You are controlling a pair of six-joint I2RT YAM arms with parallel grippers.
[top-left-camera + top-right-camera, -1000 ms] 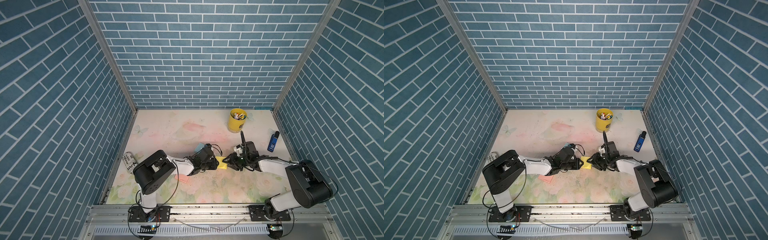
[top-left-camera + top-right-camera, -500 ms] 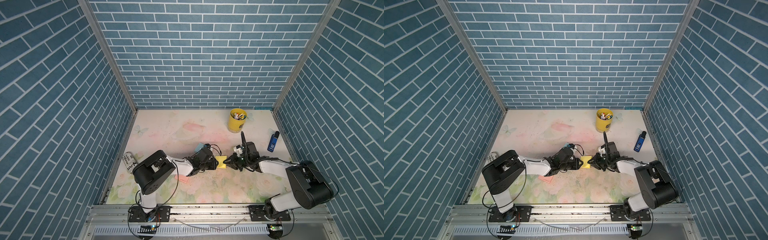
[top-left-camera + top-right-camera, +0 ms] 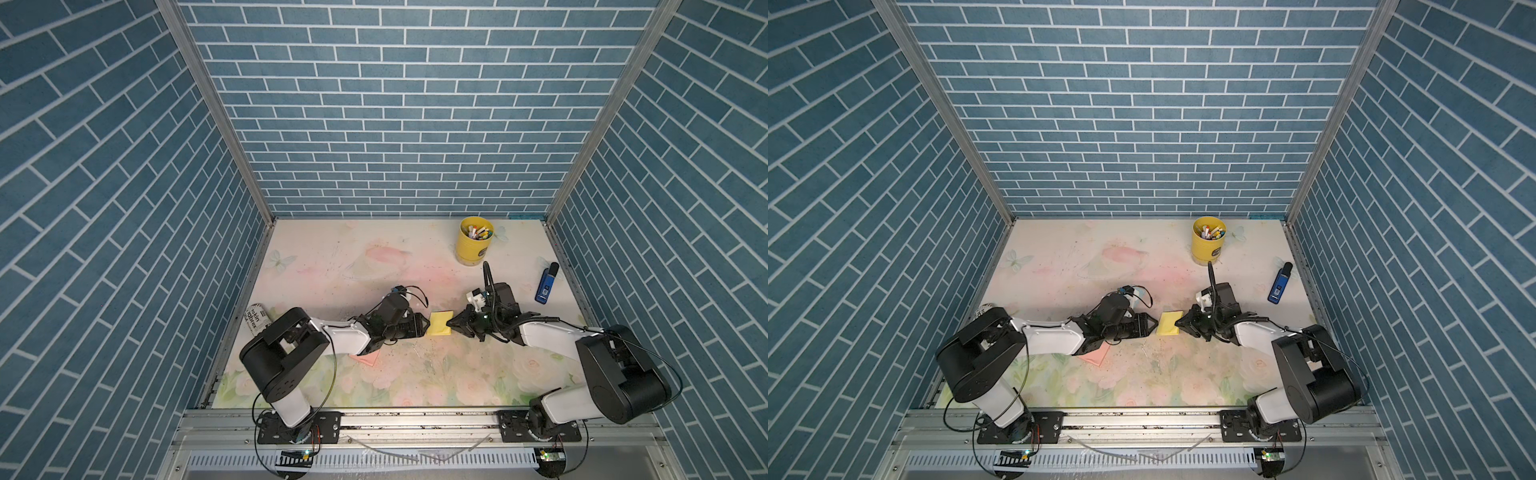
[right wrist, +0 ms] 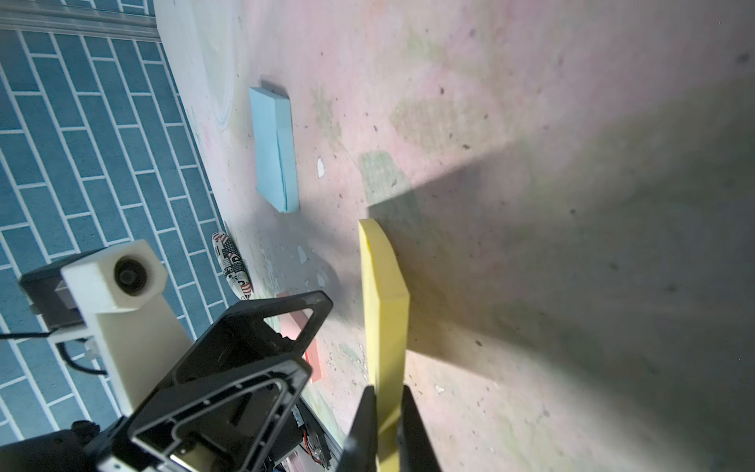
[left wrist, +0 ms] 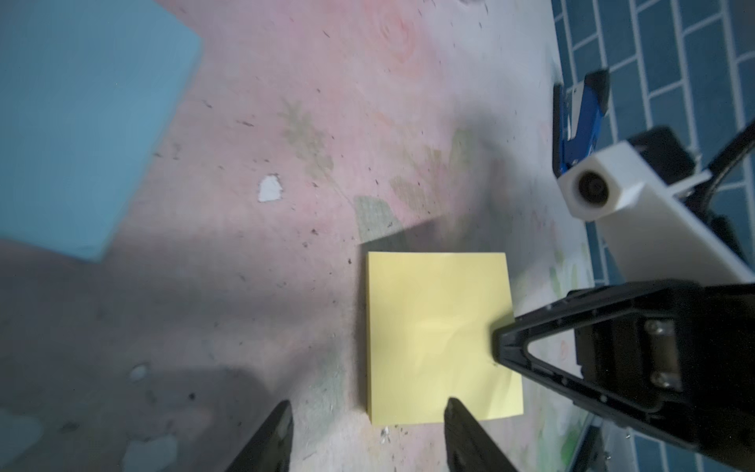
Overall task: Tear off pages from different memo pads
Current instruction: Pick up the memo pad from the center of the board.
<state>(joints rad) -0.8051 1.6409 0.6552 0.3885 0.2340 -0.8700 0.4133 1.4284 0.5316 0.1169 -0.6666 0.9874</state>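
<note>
**Yellow pad pinched on the floral tabletop**

The right gripper (image 4: 384, 412) is clamped on an edge of the yellow memo pad (image 3: 439, 324). The left gripper (image 5: 367, 433), jaws apart, holds nothing, just beside the pad's opposite edge. The blue memo pad (image 4: 274, 147) lies beyond it; the pink memo pad (image 3: 1096, 355) sits under the left arm. The speckled floral tabletop (image 3: 353, 257) is walled by blue brick-patterned panels (image 3: 395, 104).

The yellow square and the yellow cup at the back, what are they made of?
The yellow memo pad looks like stacked matte paper: its thick edge shows and its top sheet is faintly creased. The yellow cup looks like smooth glossy plastic or painted metal; I can't tell which.
</note>
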